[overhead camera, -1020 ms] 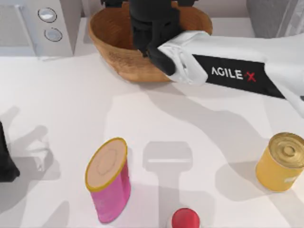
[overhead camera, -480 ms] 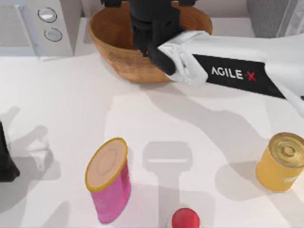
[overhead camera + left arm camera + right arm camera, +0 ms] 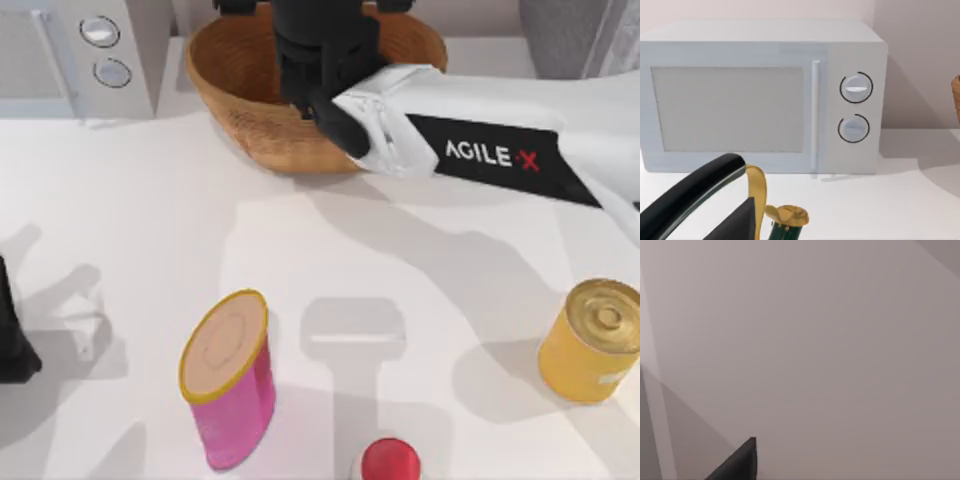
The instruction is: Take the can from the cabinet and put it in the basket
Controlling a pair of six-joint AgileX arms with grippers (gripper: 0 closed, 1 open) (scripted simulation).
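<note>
- The right gripper is seen from above as a black block held over the brown wicker basket at the far edge of the worktop. Its fingers are hidden beneath the wrist, so it cannot be told whether they are spread or closed, nor whether anything is held.
- The right arm, white with a black panel lettered AGILE X, is stretched in from the right side across the basket's near rim.
- The can cannot be made out; the inside of the basket under the gripper is covered by the arm.
- In the right wrist view a plain pale wall is shown, with one dark fingertip at the frame's edge.
- A corner of the grey cabinet is seen at the far right of the worktop.
- The left arm is parked at the worktop's left edge as a dark shape; whether the left gripper is open cannot be told.
- A white microwave with two round knobs stands left of the basket.
- Near the front, a pink cylinder with a yellow rim stands left of centre, a red cap sits at the front edge, and a golden tin stands at the right.
</note>
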